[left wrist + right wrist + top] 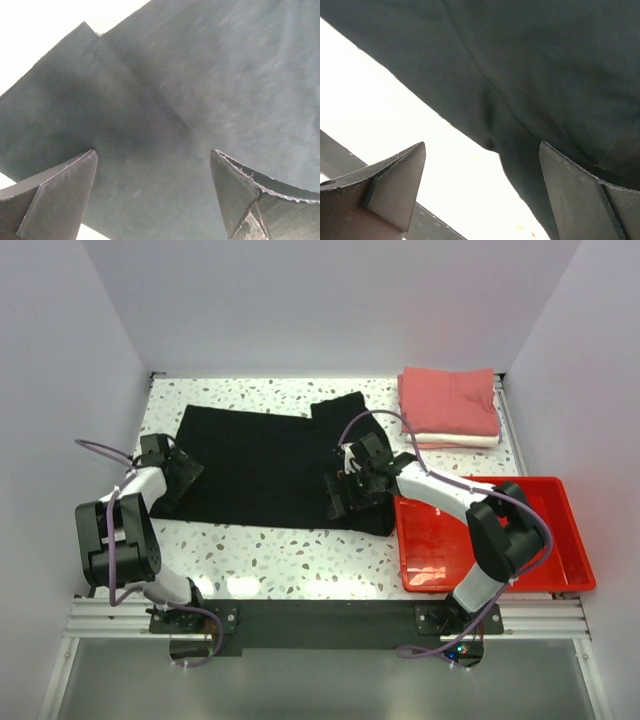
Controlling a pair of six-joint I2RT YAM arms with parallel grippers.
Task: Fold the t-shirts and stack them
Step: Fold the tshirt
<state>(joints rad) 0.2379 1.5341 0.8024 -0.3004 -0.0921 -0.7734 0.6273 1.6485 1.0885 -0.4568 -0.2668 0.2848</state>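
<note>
Three shirts look done: a pink shirt [448,400] sits folded on the white shirt [462,440], with another pink one under the white, at the far right corner. Black shirt [260,465] lies flat mid-table, long side running left-right, one sleeve poking toward the far edge.

Left gripper [170,468] is over its left end, right gripper [348,490] over its near right corner. Both have fingers spread apart with nothing between them, cloth just below.

My read: one gripper per end so both can pinch the cloth together and carry it across for a fold.

Room: a strip of bare table [290,550] runs along the shirt's near edge, enough for a finger to slip under the hem. Tight spot is the right side — the red tray [578,550] touches or nearly touches the shirt's right corner (can't tell which), and the right arm reaches in over the tray's corner.
</note>
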